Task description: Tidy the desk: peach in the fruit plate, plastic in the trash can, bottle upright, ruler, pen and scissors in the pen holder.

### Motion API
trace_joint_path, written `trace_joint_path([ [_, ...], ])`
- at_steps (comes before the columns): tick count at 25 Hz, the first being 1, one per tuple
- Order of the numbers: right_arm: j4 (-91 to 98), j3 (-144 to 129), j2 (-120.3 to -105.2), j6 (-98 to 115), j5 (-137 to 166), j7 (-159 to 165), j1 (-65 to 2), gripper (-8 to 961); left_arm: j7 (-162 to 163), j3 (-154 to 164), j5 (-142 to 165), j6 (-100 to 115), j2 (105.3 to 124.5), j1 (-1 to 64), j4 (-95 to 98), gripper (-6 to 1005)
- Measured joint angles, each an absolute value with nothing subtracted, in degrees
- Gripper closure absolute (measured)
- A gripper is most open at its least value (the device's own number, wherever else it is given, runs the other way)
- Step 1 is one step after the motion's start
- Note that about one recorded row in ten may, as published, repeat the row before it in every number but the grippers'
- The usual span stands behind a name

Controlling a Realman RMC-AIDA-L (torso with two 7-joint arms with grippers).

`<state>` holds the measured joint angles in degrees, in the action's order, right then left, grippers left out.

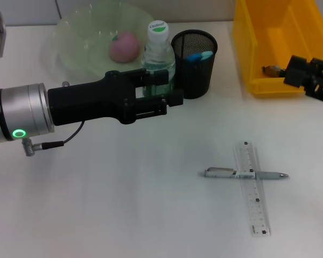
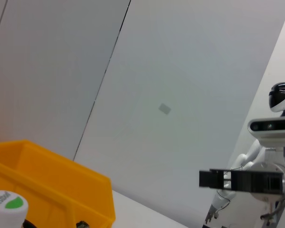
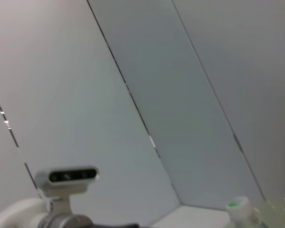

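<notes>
The clear bottle (image 1: 158,56) with a white cap stands upright between the fruit plate and the pen holder. My left gripper (image 1: 169,88) reaches in from the left, its jaws part open in front of the bottle. The bottle's cap shows in the left wrist view (image 2: 7,204) and the right wrist view (image 3: 237,205). The pink peach (image 1: 124,46) lies in the pale green plate (image 1: 75,48). The black mesh pen holder (image 1: 194,75) holds something blue (image 1: 198,55). A grey pen (image 1: 226,173) lies crossed with a clear ruler (image 1: 254,199) on the desk. My right gripper (image 1: 307,78) hangs at the yellow bin's front right.
The yellow bin (image 1: 274,48) stands at the back right with a small brownish item (image 1: 269,70) inside; it also shows in the left wrist view (image 2: 61,190). Another robot (image 2: 275,128) stands far off in the background.
</notes>
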<state>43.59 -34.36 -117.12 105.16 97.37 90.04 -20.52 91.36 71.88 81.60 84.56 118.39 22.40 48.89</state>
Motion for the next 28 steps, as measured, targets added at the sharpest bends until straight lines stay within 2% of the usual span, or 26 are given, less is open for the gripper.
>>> trace_joint_path([
  [2, 43.39, -34.36, -117.16, 104.98, 97.63, 89.56, -20.36, 575, 91.35, 71.81, 81.62, 84.49, 118.39, 22.56, 48.84, 340],
  [8, 42.57, -33.72, -118.98, 104.59, 97.44, 84.43, -18.73, 418, 91.33, 71.87, 81.65, 84.44, 118.37, 22.75, 48.92, 340],
  [13, 38.04, -33.34, -119.1, 105.14, 94.25, 78.07, -17.4, 280, 91.31, 71.71, 81.7, 84.42, 118.38, 22.86, 48.56, 340],
  [28, 33.2, -29.79, -118.74, 105.38, 94.06, 77.25, -14.01, 287, 90.09, 70.92, 81.74, 84.29, 118.34, 22.08, 48.32, 340],
])
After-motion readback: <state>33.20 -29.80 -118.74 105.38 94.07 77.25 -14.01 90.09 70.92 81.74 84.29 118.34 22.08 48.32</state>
